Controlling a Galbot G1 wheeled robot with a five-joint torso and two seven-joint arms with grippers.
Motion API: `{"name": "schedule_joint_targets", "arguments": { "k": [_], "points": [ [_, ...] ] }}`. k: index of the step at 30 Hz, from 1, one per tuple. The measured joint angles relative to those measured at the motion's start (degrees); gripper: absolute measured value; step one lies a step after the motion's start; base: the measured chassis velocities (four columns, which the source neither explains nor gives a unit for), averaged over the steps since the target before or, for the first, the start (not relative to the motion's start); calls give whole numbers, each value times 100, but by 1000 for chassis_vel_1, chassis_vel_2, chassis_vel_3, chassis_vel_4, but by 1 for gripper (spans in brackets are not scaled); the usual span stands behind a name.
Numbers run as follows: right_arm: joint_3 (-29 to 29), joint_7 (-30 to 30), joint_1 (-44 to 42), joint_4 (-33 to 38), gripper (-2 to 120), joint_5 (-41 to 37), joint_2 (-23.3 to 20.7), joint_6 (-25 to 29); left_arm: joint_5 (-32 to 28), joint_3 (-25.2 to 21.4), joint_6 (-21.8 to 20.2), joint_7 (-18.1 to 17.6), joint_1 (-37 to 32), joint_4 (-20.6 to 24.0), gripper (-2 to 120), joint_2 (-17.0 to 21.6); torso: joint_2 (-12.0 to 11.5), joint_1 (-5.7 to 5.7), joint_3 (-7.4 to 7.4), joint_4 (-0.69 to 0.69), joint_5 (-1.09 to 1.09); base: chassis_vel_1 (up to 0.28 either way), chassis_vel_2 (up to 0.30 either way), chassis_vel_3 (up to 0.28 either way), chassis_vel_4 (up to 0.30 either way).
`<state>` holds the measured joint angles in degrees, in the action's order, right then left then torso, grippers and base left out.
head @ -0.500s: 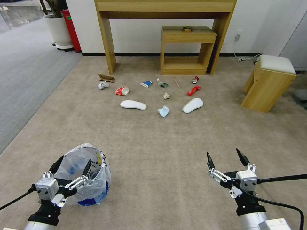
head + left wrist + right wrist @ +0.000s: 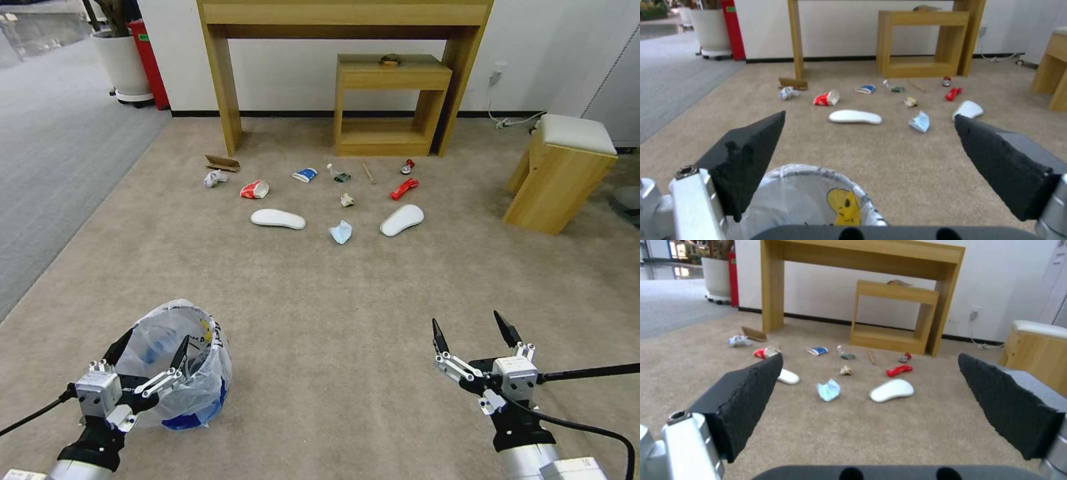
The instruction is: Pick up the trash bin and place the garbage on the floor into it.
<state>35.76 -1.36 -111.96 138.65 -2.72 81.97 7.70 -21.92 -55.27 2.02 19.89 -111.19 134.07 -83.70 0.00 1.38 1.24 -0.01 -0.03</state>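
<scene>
My left gripper [image 2: 148,348] hangs with jaws wide just over the near rim of the trash bin [image 2: 200,380], on the carpet directly ahead of it, while my right gripper [image 2: 475,331], equally wide, waits well apart.

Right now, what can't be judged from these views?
- Trash bin contents: head view, crinkly bag hides them.
- Whether the open left gripper touches the bin's rim: unclear in head and left wrist views.
- Item on the small shelf: too small.
</scene>
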Motion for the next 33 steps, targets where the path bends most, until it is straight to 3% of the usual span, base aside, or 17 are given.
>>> {"name": "schedule_joint_targets", "arguments": {
  "k": [8,12,24,33],
  "points": [
    [5,37,25,-26,100,-16,14,9,-206,-59,-556,-268,161,-32,100,272,0,0,1,0,0,0,0,0,0],
    [7,63,44,-20,100,-52,17,6,-342,-125,-1029,-406,270,-84,100,633,0,0,0,0,0,0,0,0,0],
    [36,108,67,-35,100,-133,5,-13,-788,-192,-1810,-922,743,-458,100,1651,0,0,0,0,-1,0,0,0,0],
    [24,159,133,-171,100,-239,-1,-104,-1697,-205,-3498,-1461,1448,-1329,100,2733,0,0,1,-1,-1,0,0,0,0]
  ]
}}
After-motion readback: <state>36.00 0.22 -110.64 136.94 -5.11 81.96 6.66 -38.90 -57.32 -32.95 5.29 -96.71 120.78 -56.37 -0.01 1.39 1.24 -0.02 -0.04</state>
